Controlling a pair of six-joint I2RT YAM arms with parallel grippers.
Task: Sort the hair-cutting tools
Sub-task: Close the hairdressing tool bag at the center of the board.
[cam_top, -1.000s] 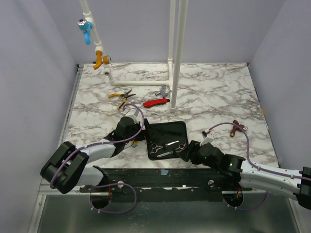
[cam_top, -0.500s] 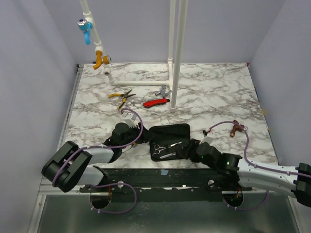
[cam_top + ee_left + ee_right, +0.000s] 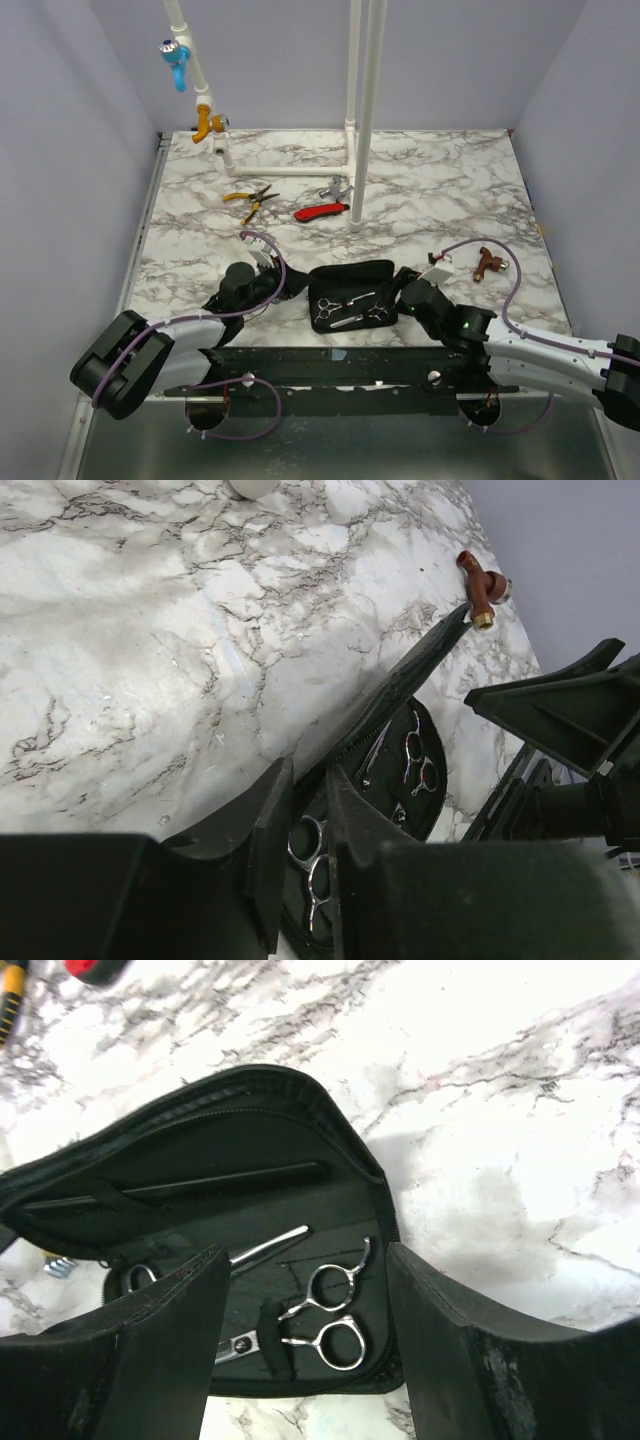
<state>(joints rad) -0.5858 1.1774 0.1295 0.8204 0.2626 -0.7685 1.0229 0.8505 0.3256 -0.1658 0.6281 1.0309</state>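
Observation:
A black zip case [image 3: 350,274] lies open near the table's front, its lid half raised. Two silver scissors sit strapped inside: one pair [image 3: 325,310] at the left, another pair [image 3: 335,1310] at the right. A long narrow black comb [image 3: 230,1182] is tucked in the lid. My left gripper [image 3: 308,780] is at the case's left end, its jaws nearly together on the lid's zipper edge [image 3: 400,685], with scissor rings [image 3: 310,850] showing behind the slit. My right gripper [image 3: 308,1255] hangs open over the case's right end, straddling the right scissors without touching them.
Yellow-handled pliers [image 3: 250,197] and a red-handled tool [image 3: 322,211] lie further back, beside a white pipe post [image 3: 360,120]. A brown tap fitting [image 3: 487,263] lies right of the case. White pipes with a blue valve [image 3: 175,52] run along the back left.
My left gripper has risen slightly and closed on the case's edge. The lid has folded up from flat. The right gripper has shifted slightly back along the case.

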